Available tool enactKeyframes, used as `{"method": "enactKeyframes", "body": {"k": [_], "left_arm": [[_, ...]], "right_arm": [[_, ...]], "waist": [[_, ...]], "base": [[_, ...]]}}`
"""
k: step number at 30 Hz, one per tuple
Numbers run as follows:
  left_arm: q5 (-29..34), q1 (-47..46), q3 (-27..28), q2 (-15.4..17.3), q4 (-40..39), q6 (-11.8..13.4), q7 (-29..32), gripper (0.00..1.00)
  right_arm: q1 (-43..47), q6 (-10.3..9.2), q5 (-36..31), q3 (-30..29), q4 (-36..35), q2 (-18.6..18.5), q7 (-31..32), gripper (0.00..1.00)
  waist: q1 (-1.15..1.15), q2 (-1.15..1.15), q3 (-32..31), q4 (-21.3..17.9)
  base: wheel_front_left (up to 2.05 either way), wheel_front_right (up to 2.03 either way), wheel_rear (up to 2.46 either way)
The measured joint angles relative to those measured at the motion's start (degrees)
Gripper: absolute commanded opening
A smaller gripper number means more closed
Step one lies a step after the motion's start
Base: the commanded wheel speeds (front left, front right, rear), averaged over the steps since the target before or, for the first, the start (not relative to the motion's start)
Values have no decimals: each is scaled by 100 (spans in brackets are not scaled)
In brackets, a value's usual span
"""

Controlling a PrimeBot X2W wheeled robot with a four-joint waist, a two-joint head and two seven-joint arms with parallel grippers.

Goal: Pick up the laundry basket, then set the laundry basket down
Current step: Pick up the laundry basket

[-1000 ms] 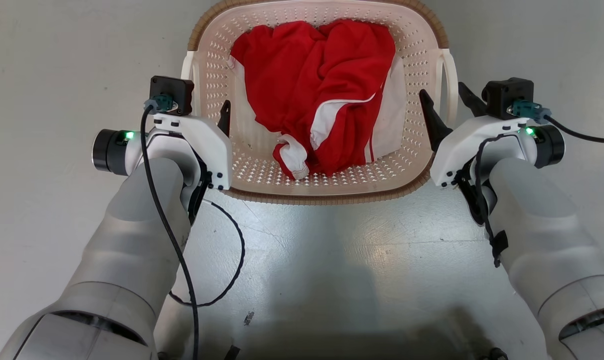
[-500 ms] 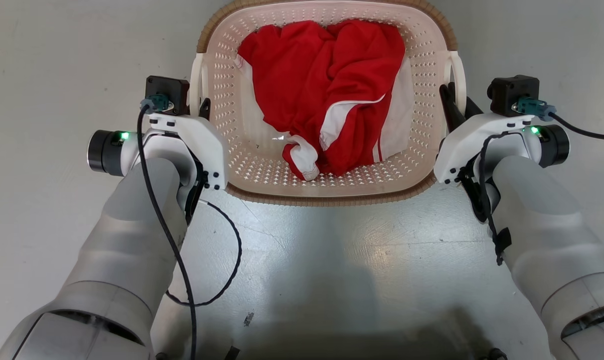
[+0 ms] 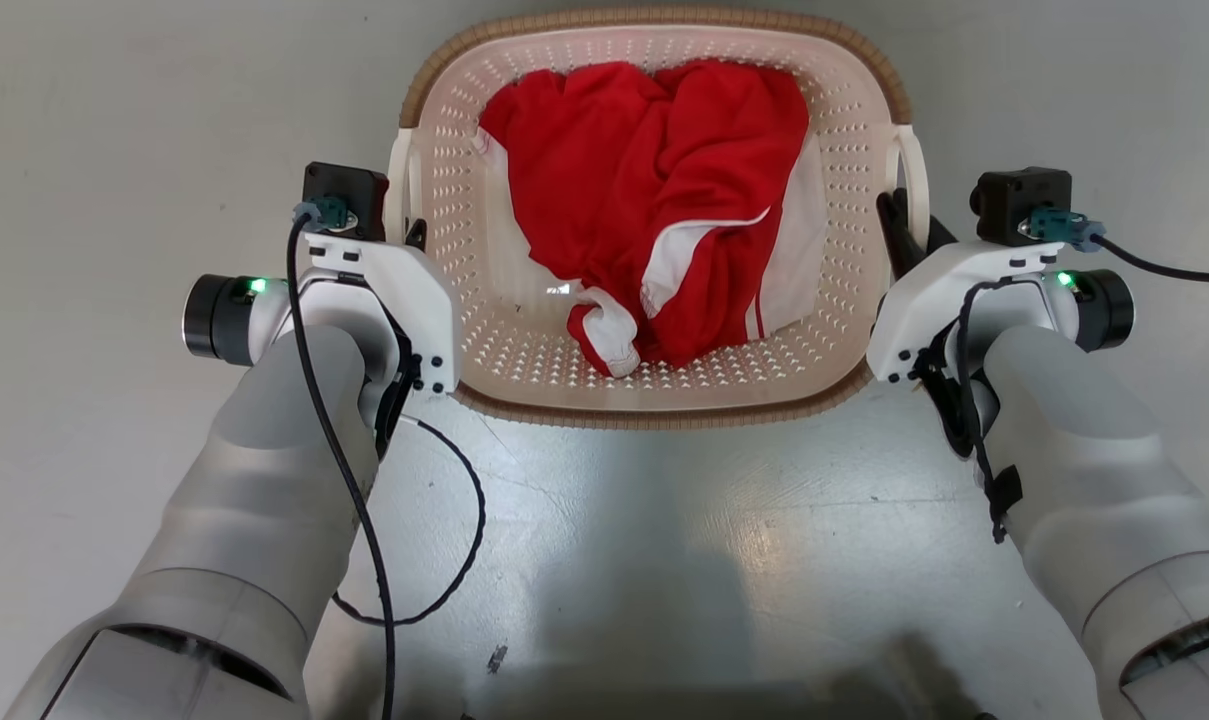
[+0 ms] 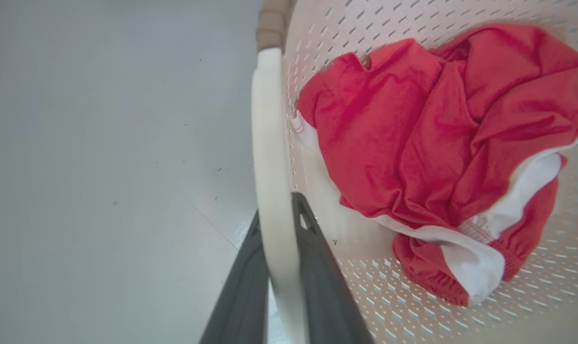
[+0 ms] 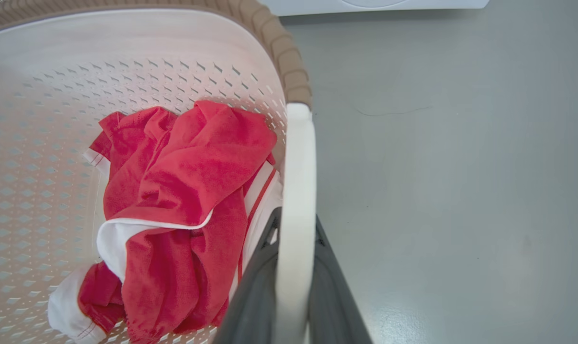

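Gripping one laundry basket (image 3: 664, 418) centred ahead by two white handles: left gripper (image 4: 277, 209) clamped on left handle (image 4: 268, 143), right gripper (image 5: 296, 218) on right handle (image 5: 298, 157); one red-and-white garment (image 3: 664, 170) inside; glossy grey floor (image 3: 664, 560) beneath.

Grey forearms (image 3: 274, 470), black cables (image 3: 1164, 268), seemingly charcoal jaws.

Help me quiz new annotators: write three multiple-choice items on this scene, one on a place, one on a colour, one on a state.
1. The red garment lies: A on the floor; B in the laundry basket; C over a forearm.
2. The basket's rim is: A brown; B blue; C black.
3. The left gripper is: A open; B shut on the basket's left handle; C holding the garment.
Key: B, the cloth rests on the perforated bottom; A, a woven-look brown band; B, both fingers press the white handle.
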Motion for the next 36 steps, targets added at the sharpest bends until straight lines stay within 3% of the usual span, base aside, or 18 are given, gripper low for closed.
{"method": "enactKeyframes", "body": {"k": [19, 31, 36], "left_arm": [[-223, 796, -283, 2, 15, 2, 443, 0], [-327, 1911, -425, 25, 20, -9, 1002, 0], [-342, 2236, -545, 29, 20, -122, 1326, 0]], "right_arm": [[843, -1, 883, 711, -40, 14, 717, 0], [1771, -1, 1434, 1296, -29, 65, 1416, 0], [1962, -1, 1610, 1466, -14, 68, 1707, 0]], "waist": [[0, 0, -1068, -93], [0, 0, -2427, -253], [0, 0, -3019, -336]], "base": [[0, 0, 0], [0, 0, 0], [0, 0, 0]]}}
